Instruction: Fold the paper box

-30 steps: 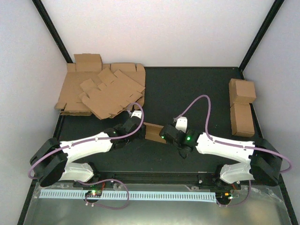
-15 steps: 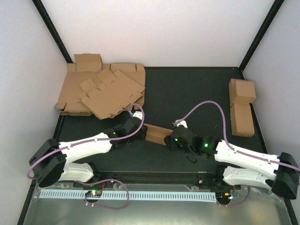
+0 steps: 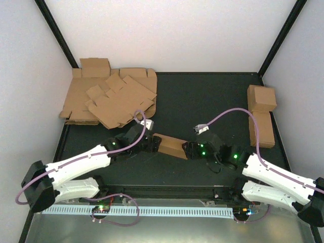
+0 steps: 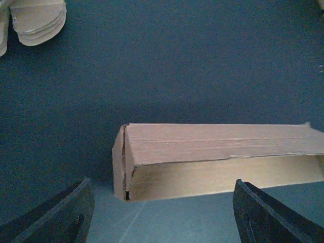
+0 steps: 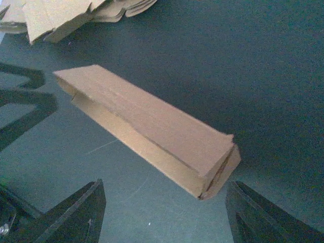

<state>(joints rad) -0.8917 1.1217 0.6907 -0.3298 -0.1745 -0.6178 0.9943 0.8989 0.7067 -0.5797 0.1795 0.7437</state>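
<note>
The paper box point(image 3: 170, 146) lies folded as a long, low brown carton on the dark table, between the two arms. In the left wrist view its left end point(image 4: 217, 157) sits just ahead of my left gripper point(image 4: 162, 223), which is open and apart from it. From the right wrist the box point(image 5: 147, 126) runs diagonally, its closed end flap near my right gripper point(image 5: 162, 215), also open and holding nothing. From above, the left gripper point(image 3: 151, 144) and right gripper point(image 3: 188, 149) flank the carton's two ends.
A stack of flat brown blanks point(image 3: 109, 98) fills the back left corner. Two finished cartons point(image 3: 261, 114) stand by the right wall. A white perforated rail point(image 3: 136, 210) runs along the near edge behind the arm bases.
Both grippers have opened and let go of the box, which now rests on the table. The right arm has drawn back to the right, and the left gripper is still by the box's left end.
</note>
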